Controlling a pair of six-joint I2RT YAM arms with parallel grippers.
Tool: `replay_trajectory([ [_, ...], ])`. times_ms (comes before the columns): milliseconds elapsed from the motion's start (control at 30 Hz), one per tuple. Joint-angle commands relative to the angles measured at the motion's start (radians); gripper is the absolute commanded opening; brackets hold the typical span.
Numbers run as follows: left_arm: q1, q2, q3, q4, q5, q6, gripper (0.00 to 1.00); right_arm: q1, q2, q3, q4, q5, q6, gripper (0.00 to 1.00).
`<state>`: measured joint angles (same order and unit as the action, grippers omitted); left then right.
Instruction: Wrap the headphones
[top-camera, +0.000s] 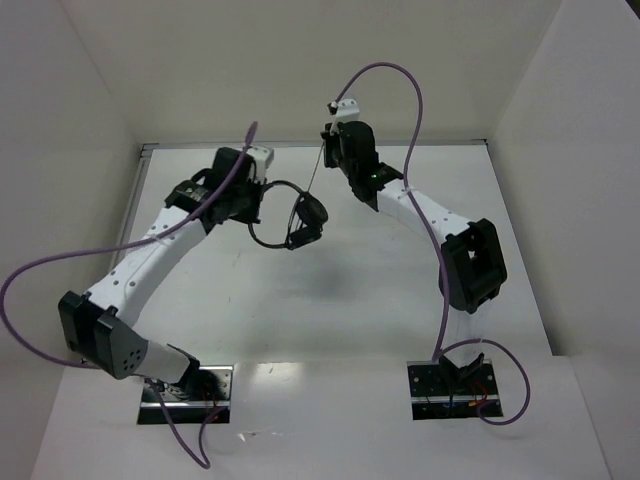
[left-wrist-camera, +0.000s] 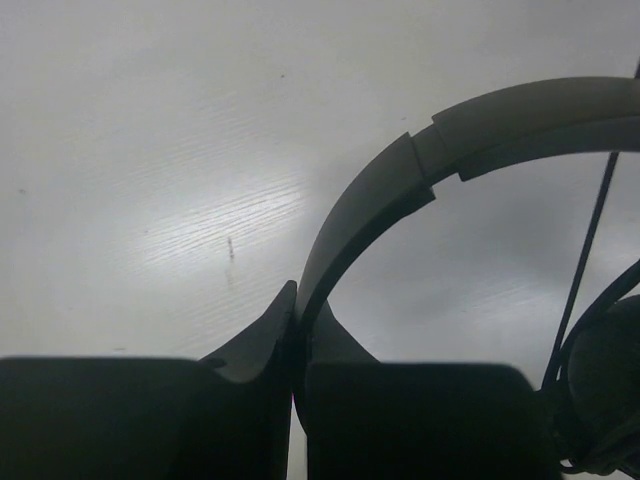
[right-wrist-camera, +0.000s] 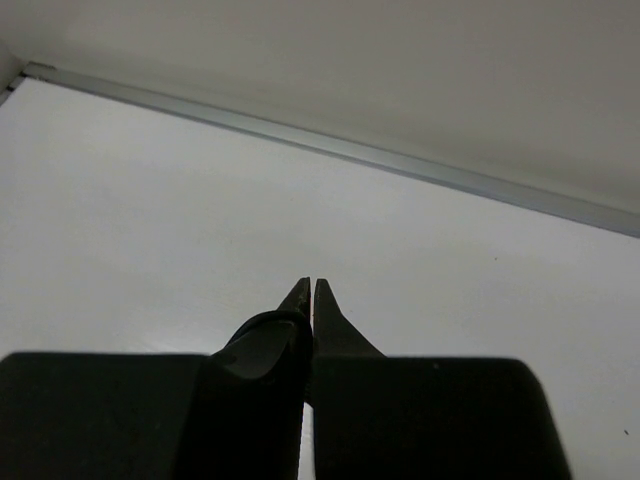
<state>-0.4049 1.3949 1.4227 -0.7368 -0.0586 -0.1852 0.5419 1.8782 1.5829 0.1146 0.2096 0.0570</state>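
Observation:
The black headphones (top-camera: 311, 213) hang above the table's middle back, both earcups together on the right. My left gripper (top-camera: 257, 197) is shut on the thin headband (left-wrist-camera: 372, 195), which arcs up and right out of the jaws; one earcup (left-wrist-camera: 603, 395) shows at the lower right. The thin cord (top-camera: 316, 170) runs taut from the earcups up to my right gripper (top-camera: 326, 136), which is raised near the back edge. In the right wrist view that gripper (right-wrist-camera: 312, 286) is shut on the cord (right-wrist-camera: 262, 316), which loops over its left finger.
A metal strip (top-camera: 420, 143) marks the table's back edge, with white walls behind and on both sides. Purple robot cables (top-camera: 412, 100) loop above both arms. The arm bases (top-camera: 185, 392) sit at the near edge.

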Motion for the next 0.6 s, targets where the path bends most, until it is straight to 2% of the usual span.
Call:
replay_trajectory([
  [0,-0.095,0.091,0.038,-0.096,-0.319,0.076,0.01,-0.042,0.016,0.061,-0.045,0.016,-0.016,0.01],
  [133,-0.104,0.188,0.059,-0.096,-0.473,0.032,0.01,-0.042,-0.005,0.061,-0.105,-0.022,-0.006,0.01],
  [267,-0.104,0.225,0.059,-0.006,-0.553,0.032,0.01,-0.042,-0.03,0.081,-0.167,-0.065,0.003,0.01],
  [333,-0.104,0.253,0.059,0.023,-0.636,0.018,0.01,-0.031,-0.039,0.081,-0.188,-0.084,0.024,0.01],
  [467,-0.104,0.279,-0.004,0.195,-0.777,0.009,0.01,0.006,-0.079,0.071,-0.222,-0.154,0.076,0.01],
  [567,-0.104,0.3,-0.071,0.278,-0.816,-0.014,0.01,0.062,-0.088,0.081,-0.265,-0.19,0.087,0.01],
])
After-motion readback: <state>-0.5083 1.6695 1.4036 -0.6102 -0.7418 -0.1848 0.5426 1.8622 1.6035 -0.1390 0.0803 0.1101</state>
